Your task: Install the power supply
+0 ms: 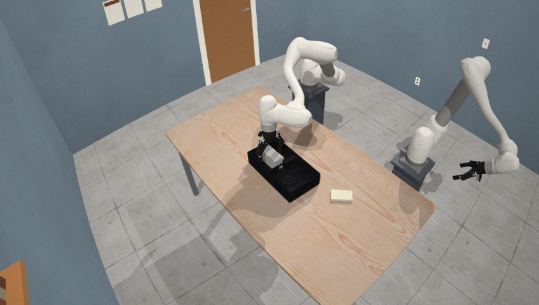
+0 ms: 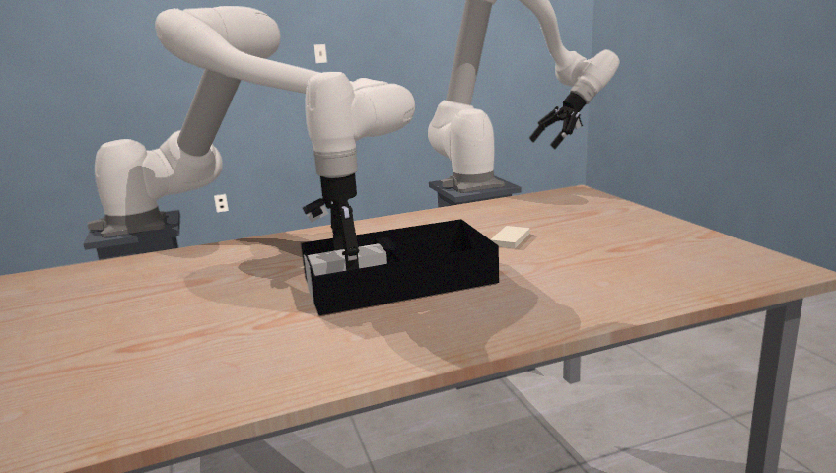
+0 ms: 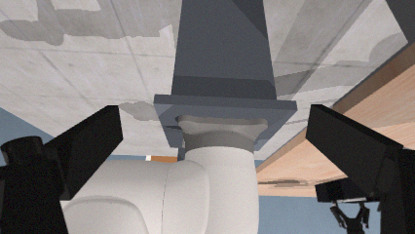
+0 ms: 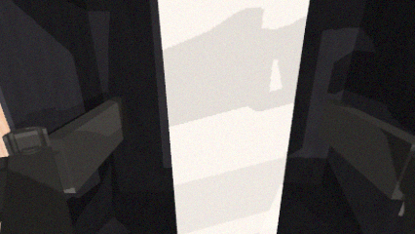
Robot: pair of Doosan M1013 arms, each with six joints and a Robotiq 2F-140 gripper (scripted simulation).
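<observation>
You had the pale grey, box-shaped power supply (image 1: 272,157) (image 2: 372,255) (image 4: 229,146) inside the black, open-topped computer case (image 1: 278,185) (image 2: 410,281) (image 3: 338,191) (image 4: 141,73), at its rear end. Its smooth, flat faces caught banded shadows, and a light end plate (image 2: 310,276) showed at the case's rear panel. Your right gripper (image 1: 269,152) (image 2: 352,264) (image 3: 345,192) (image 4: 223,116) reached into the case, jaws apart on either side of the supply. Your left gripper (image 1: 458,171) (image 2: 544,142) (image 3: 214,122) hung well apart from the case, its jaws wide open. A cream block (image 1: 341,196) (image 2: 512,236) lay near the case on the wooden table (image 1: 340,245) (image 2: 175,351) (image 3: 390,107) (image 4: 2,124).
</observation>
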